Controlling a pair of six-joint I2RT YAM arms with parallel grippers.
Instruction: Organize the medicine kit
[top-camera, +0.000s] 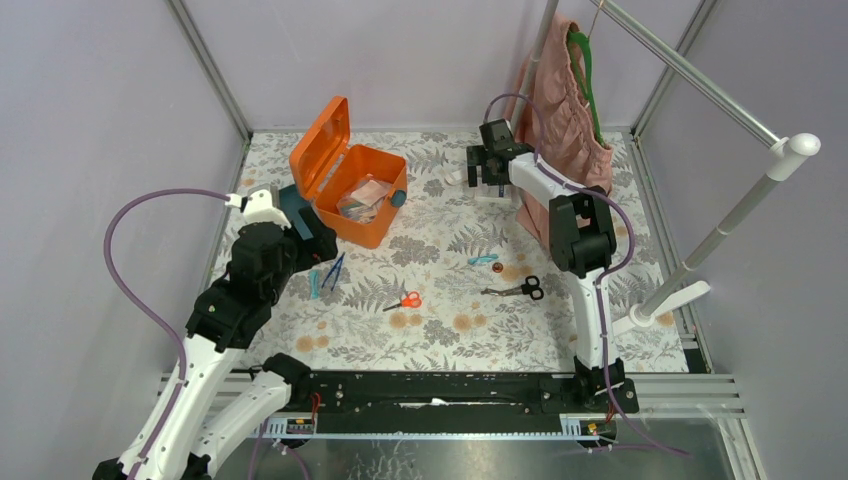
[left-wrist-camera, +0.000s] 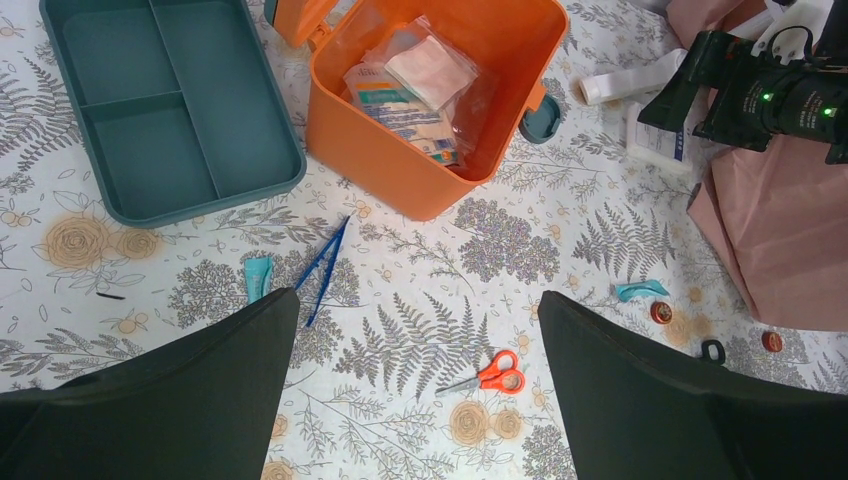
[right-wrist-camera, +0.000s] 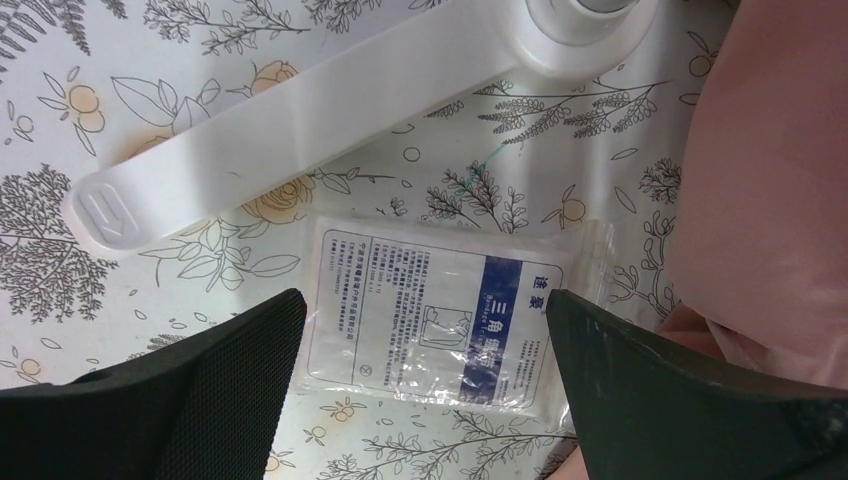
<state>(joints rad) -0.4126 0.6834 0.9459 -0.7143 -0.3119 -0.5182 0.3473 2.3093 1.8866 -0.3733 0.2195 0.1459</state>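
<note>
The orange medicine kit (top-camera: 375, 225) stands open at the back left, lid (top-camera: 322, 145) up, with clear packets (left-wrist-camera: 415, 85) inside. Its teal insert tray (left-wrist-camera: 240, 110) lies empty on the table left of the kit (left-wrist-camera: 380, 170). My left gripper (top-camera: 318, 245) is open and empty above the table in front of the kit (left-wrist-camera: 420, 300). Blue tweezers (left-wrist-camera: 325, 265), a teal tube (left-wrist-camera: 258, 275) and orange scissors (left-wrist-camera: 495, 372) lie below it. My right gripper (top-camera: 480, 165) is open low over a white bandage packet (right-wrist-camera: 440, 320), which lies between its fingers (right-wrist-camera: 425, 300).
A pink garment (top-camera: 565, 120) on a green hanger hangs from a white rack at the back right; the rack's foot (right-wrist-camera: 300, 120) lies just beyond the packet. Black scissors (top-camera: 520, 290), a teal clip (top-camera: 483, 260) and small red caps (left-wrist-camera: 661, 312) lie on the cloth.
</note>
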